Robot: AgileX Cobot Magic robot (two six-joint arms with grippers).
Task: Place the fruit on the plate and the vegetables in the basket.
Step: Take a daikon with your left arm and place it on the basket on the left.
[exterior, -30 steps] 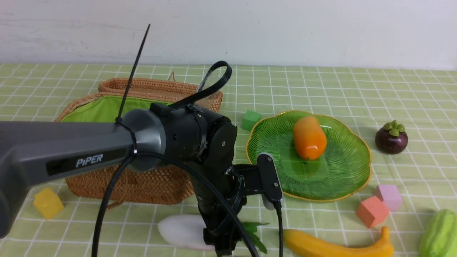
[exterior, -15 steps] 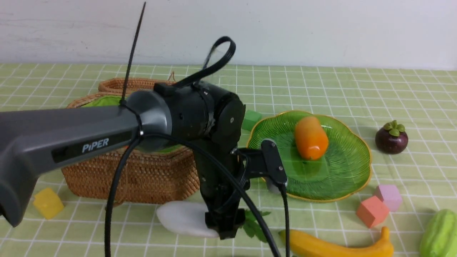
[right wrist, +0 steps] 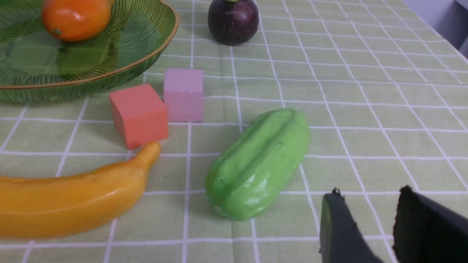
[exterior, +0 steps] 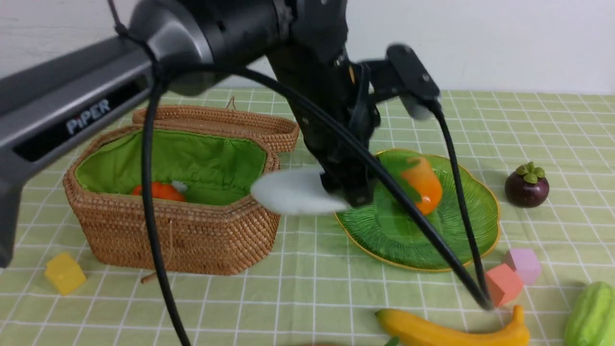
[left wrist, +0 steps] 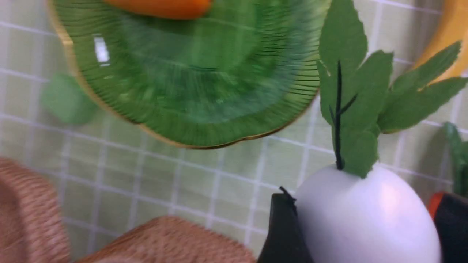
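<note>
radish up in my left grip, between basket and plate

my left gripper (left wrist: 363, 237) is clamped on the white radish (exterior: 293, 194), a finger on each side near its leafy end. the radish hangs in the air, clear of the cloth (exterior: 312, 288), in front of the gap between basket (exterior: 192, 235) and plate (exterior: 461, 230); the front view blurs it. the basket stands open, with the pumpkin (exterior: 161, 191) inside on the green lining. the mango (exterior: 423, 185) lies on the plate. the mangosteen (exterior: 526, 185) sits on the cloth right of the plate, apart from it. the banana (right wrist: 73, 197) and gourd (right wrist: 257, 164) lie nearer me, with a coral cube (right wrist: 139, 115) and a pink cube (right wrist: 183, 94) between them and the plate. my right gripper (right wrist: 380, 226) is low near the gourd, jaws parted with nothing between them.
</note>
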